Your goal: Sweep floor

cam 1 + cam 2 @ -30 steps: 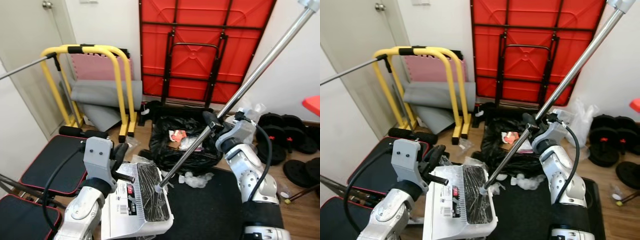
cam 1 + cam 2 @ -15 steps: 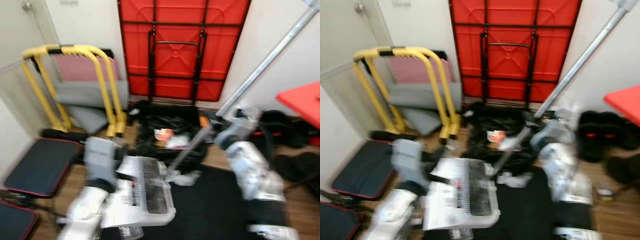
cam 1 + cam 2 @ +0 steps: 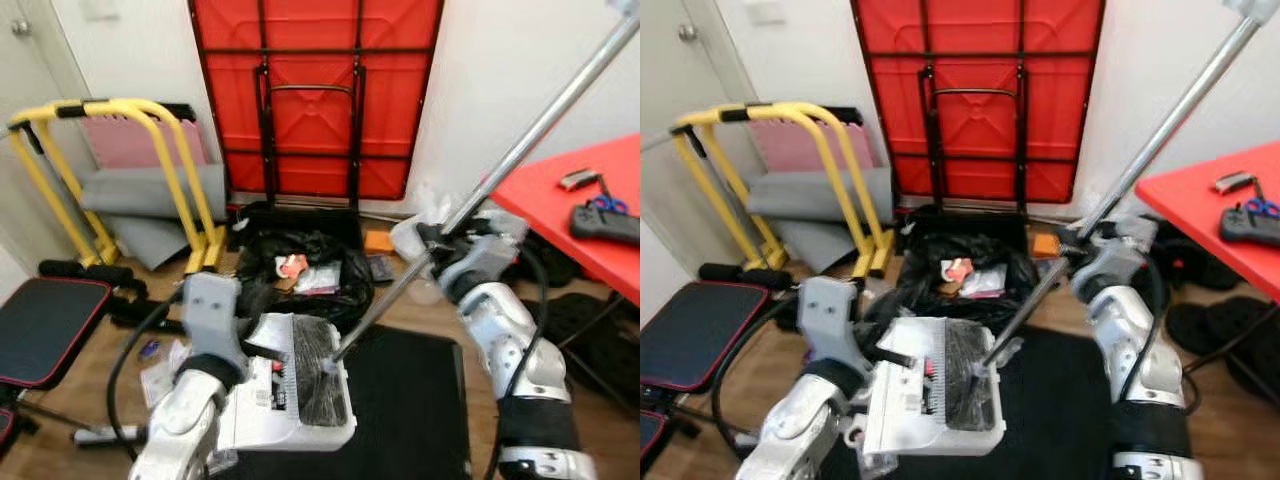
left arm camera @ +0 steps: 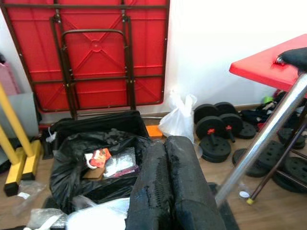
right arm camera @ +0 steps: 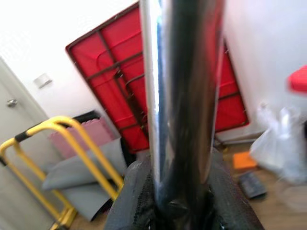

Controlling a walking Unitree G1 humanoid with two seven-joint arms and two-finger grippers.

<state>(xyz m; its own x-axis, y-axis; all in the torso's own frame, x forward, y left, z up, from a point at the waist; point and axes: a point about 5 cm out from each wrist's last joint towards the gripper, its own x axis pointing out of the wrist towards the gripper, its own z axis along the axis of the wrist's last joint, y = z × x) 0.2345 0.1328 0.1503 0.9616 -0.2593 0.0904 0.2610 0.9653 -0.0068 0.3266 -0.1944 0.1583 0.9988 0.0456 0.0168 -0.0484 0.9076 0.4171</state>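
A long silver broom pole (image 3: 520, 150) slants from the upper right down to a black bristle head (image 3: 318, 370). The head rests in a white dustpan (image 3: 270, 410) held low in front of me. My right gripper (image 3: 435, 245) is shut on the pole partway up; in the right wrist view the pole (image 5: 180, 96) runs between its fingers (image 5: 129, 201). My left gripper (image 4: 165, 141) is at the dustpan's left side, black fingers pressed together, shut on nothing. The dustpan hangs over the edge of a black mat (image 3: 410, 400).
An open black rubbish bag (image 3: 300, 275) with litter lies just ahead. Behind it a folded red table (image 3: 315, 90) leans on the wall. Yellow bars (image 3: 120, 110) and a black bench (image 3: 45, 325) stand left. A red table (image 3: 590, 200) juts in at right, weight plates (image 4: 220, 127) beneath.
The camera has swung to the right, so the whole scene has shifted left and the red table has come into view. Only the right gripper keeps its hold, on the broom.
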